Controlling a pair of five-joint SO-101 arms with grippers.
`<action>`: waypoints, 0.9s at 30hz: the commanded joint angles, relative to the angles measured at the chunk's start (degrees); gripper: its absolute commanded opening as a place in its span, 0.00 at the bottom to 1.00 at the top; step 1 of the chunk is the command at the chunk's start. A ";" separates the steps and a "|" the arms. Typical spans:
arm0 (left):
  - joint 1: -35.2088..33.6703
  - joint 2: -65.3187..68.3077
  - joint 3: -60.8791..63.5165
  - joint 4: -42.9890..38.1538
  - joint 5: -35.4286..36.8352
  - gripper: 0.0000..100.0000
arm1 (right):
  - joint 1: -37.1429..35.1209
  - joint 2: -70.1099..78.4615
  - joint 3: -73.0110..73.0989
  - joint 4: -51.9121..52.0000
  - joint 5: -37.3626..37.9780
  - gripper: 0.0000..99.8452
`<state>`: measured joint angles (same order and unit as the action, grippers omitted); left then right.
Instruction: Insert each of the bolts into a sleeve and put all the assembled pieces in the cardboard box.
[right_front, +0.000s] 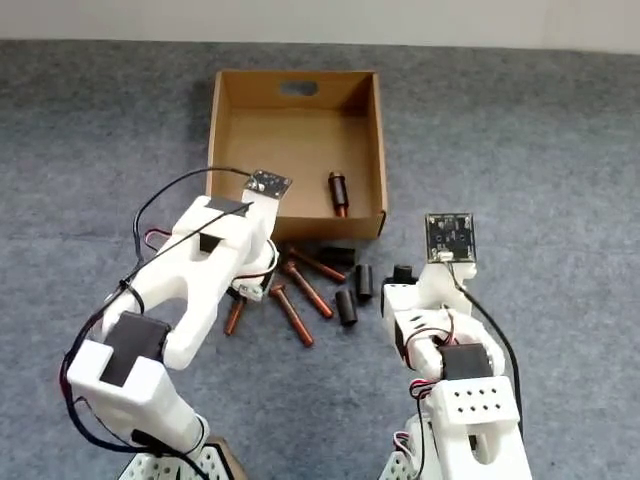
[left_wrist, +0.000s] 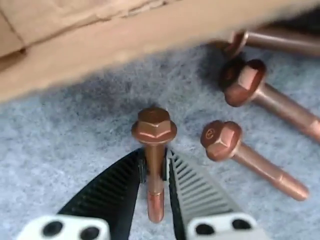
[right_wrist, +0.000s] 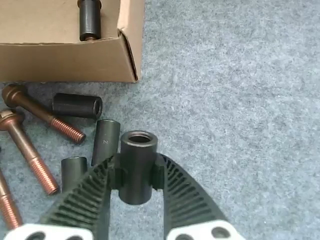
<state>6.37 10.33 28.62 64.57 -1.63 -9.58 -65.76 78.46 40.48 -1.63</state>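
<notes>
while the left gripper (left_wrist: 155, 161) clamped a bolt (left_wrist: 154, 129) by its shank, just on the near side of the cardboard box (right_front: 290, 150), the right gripper (right_wrist: 136, 172) clenched a sleeve (right_wrist: 136, 144) farther right; lining the threaded tip and bore on one axis looked key before pushing.

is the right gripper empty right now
No, the right gripper is shut on a black sleeve, which it grips by the sides with the open end facing the wrist camera.
</notes>
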 joint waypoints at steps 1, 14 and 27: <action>-1.01 -7.25 7.25 -2.64 -0.62 0.01 | 0.57 -1.19 -0.22 -0.92 -0.35 0.01; -1.36 -29.85 25.80 -13.10 -0.70 0.17 | 0.57 -1.19 -0.22 -0.92 -0.35 0.01; -1.45 -13.49 14.02 -14.42 -0.53 0.16 | 0.57 -1.36 0.92 -0.92 -0.35 0.01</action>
<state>5.85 -6.02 46.55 50.77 -1.89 -9.58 -66.02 79.78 40.48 -1.63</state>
